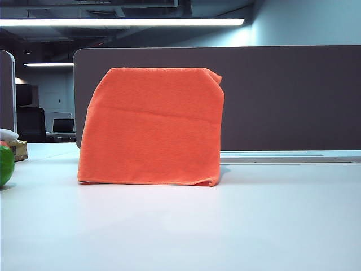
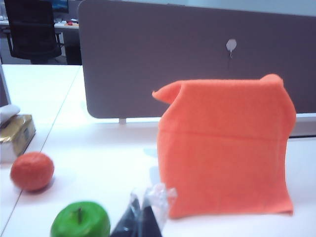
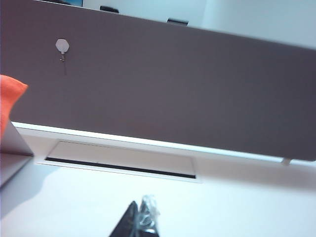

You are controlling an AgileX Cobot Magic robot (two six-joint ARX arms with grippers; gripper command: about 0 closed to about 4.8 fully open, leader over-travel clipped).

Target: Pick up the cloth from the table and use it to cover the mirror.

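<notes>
Bare smooth white table [image 1: 180, 226] fills the exterior foreground, fuzzy orange microfiber cloth [image 1: 151, 127] drapes the hidden mirror at centre frame, left gripper [image 2: 139, 217] and right gripper [image 3: 141, 222] closed empty clear of it: cover step looks done, next just park arms.

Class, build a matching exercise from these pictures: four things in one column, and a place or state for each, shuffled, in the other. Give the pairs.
Things:
1. bright orange fuzzy cloth
2. shiny green apple
3. left gripper
4. grey-brown divider panel

Places or states:
A. fingers shut, holding nothing
B. stands along the white table's far edge
C. draped over an upright thing, down to the table
D. lies beside a round red fruit

Pairs: 1-C, 2-D, 3-A, 4-B
</notes>
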